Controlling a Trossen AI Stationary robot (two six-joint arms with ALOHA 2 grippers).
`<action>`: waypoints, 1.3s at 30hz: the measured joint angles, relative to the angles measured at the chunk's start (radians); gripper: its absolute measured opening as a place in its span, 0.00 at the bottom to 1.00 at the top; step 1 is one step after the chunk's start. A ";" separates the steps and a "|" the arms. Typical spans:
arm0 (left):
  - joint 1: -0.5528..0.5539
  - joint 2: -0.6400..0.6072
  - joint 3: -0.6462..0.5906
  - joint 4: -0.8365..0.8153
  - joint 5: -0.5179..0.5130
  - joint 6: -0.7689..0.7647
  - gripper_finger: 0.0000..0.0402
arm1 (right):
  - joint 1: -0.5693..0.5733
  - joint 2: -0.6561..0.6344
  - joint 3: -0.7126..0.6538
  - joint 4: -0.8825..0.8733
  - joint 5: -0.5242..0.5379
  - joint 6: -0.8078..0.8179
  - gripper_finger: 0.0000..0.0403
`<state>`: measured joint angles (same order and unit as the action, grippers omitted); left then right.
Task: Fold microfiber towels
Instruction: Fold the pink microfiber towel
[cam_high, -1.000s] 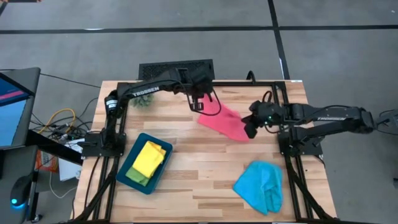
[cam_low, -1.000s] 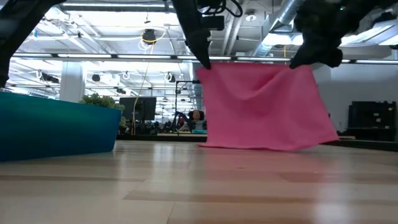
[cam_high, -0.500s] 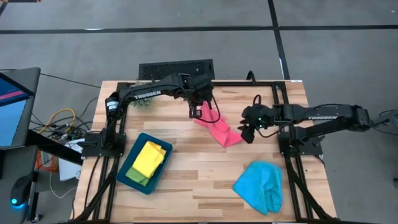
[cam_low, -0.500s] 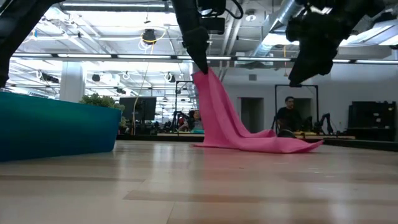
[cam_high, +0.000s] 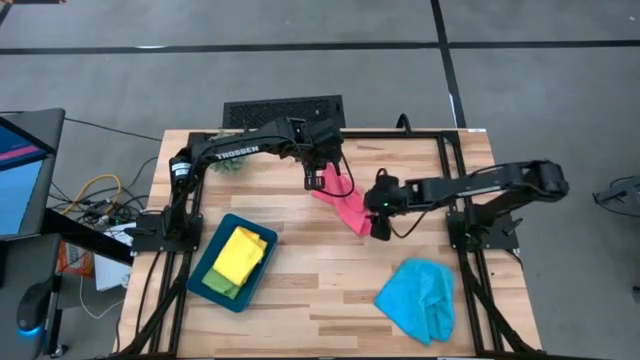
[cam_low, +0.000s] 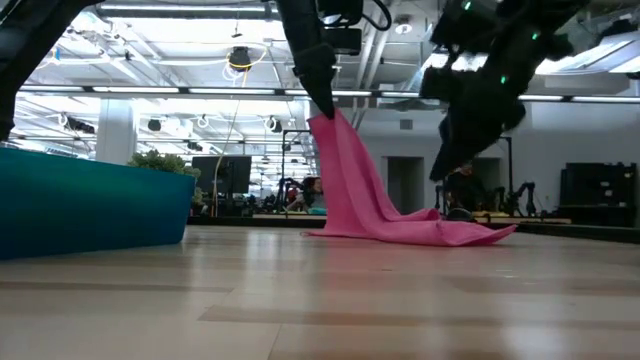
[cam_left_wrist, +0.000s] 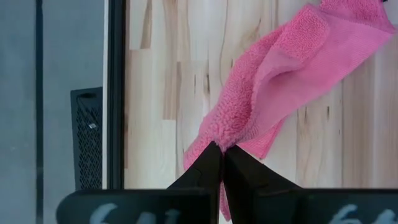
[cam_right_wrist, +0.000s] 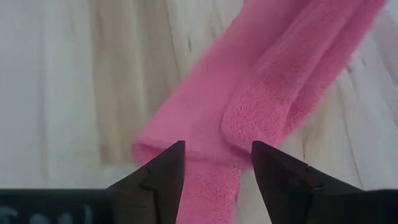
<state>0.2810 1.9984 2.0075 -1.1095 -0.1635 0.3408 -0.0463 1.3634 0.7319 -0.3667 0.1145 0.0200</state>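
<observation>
Pink microfiber towel hung from the left gripper, whose fingers were pinched tight on one corner, its far end draped on the wooden table. Just beside that end, the right gripper hovered with fingers spread, holding nothing.

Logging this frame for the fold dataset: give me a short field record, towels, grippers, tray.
pink towel: one corner lifted, the rest draped on the table
left gripper: shut on the pink towel's corner, above the table
right gripper: open, empty, over the towel's lower end
light blue towel: crumpled, near right corner, untouched
yellow towel: folded, in the teal tray, on a green towel
</observation>
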 joint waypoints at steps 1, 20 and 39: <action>0.000 0.000 0.000 0.000 0.000 0.001 0.00 | 0.000 0.021 0.000 0.001 0.001 -0.025 0.51; 0.000 0.000 0.000 0.000 0.028 0.001 0.00 | -0.002 0.183 0.000 0.074 0.071 -0.052 0.46; 0.000 0.000 0.001 0.000 0.029 -0.007 0.00 | 0.005 0.253 0.001 0.172 0.074 -0.150 0.45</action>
<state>0.2810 1.9984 2.0083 -1.1099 -0.1349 0.3341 -0.0418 1.6161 0.7329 -0.1944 0.1888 -0.1295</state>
